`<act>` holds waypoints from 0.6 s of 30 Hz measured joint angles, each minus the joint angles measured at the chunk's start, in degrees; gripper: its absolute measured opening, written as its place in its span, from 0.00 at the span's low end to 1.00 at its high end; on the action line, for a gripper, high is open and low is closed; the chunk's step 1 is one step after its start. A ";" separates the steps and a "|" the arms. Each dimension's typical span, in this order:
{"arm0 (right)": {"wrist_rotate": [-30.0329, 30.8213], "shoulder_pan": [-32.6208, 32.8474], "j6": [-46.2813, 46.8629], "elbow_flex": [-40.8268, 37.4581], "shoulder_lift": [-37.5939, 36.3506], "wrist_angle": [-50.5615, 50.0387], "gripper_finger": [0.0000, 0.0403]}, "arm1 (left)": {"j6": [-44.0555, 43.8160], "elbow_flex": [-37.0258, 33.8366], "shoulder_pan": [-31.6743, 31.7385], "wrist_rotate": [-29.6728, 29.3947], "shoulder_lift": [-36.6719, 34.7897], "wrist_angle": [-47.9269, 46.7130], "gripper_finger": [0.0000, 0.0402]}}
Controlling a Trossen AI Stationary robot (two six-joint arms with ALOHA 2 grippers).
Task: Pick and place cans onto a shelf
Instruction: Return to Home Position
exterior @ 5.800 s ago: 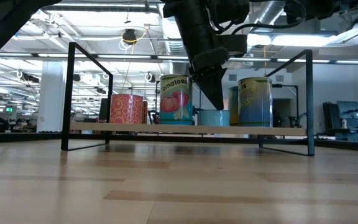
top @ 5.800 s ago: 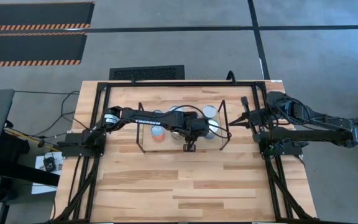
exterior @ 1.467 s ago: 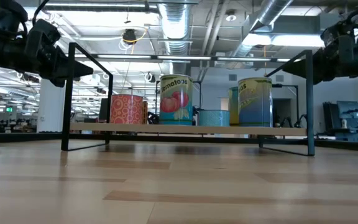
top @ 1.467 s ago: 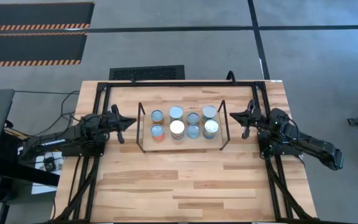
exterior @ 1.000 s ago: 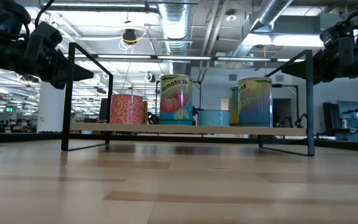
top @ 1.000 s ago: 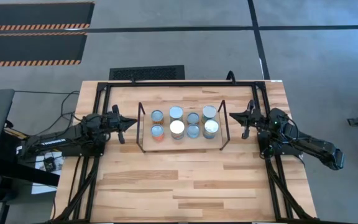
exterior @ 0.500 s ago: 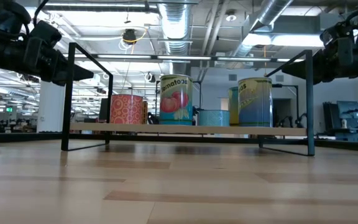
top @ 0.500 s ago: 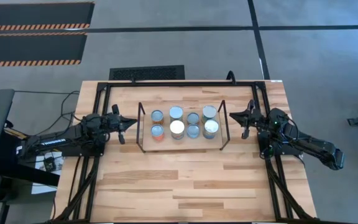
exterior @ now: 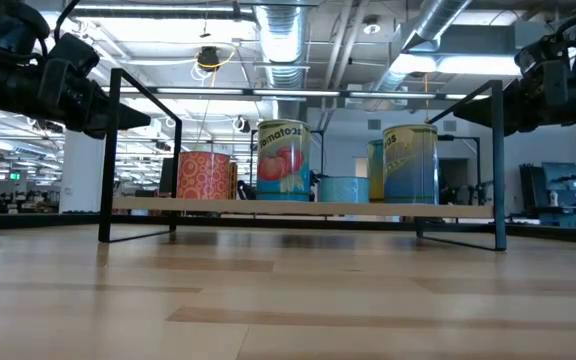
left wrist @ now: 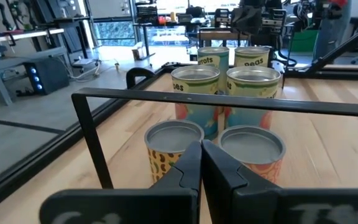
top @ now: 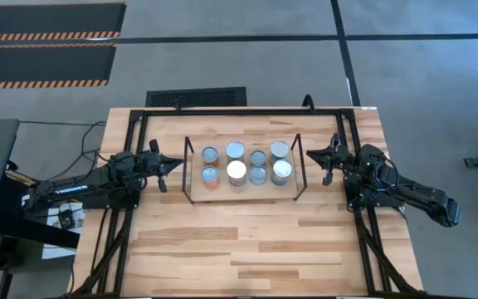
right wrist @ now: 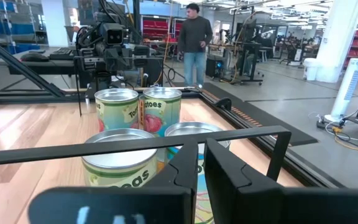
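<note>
High view is showing eight cans [top: 247, 164] sitting in two rows on the shelf [top: 222, 193] at frame centre, its black wire uprights [top: 187, 170] standing between them and the left end effector [top: 173, 163] and right end effector [top: 310, 154], the left closed, the right slightly open, both empty.

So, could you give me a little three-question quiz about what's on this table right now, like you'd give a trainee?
1. Count: how many cans stand on the shelf?
2. True or false: the left gripper is holding a can.
3. Where is the right gripper? A) directly above the cans. B) beyond one end of the shelf, pointing toward it. C) lying on the tabletop in front of the shelf.

Key:
1. Eight, in two rows of four.
2. False. Its fingers are shut on nothing, and it sits off the shelf's other end.
3. B.
</note>
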 joint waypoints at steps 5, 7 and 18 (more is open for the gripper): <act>0.00 0.00 0.00 0.00 0.00 0.00 0.13 | 0.00 0.00 -0.01 0.00 0.00 0.00 0.00; 0.00 0.00 0.00 0.00 0.00 0.00 0.13 | 0.05 0.00 0.00 0.00 0.00 0.00 0.00; 0.00 0.00 0.00 0.00 0.00 0.02 0.13 | -0.42 0.00 -0.01 0.00 0.00 0.00 0.00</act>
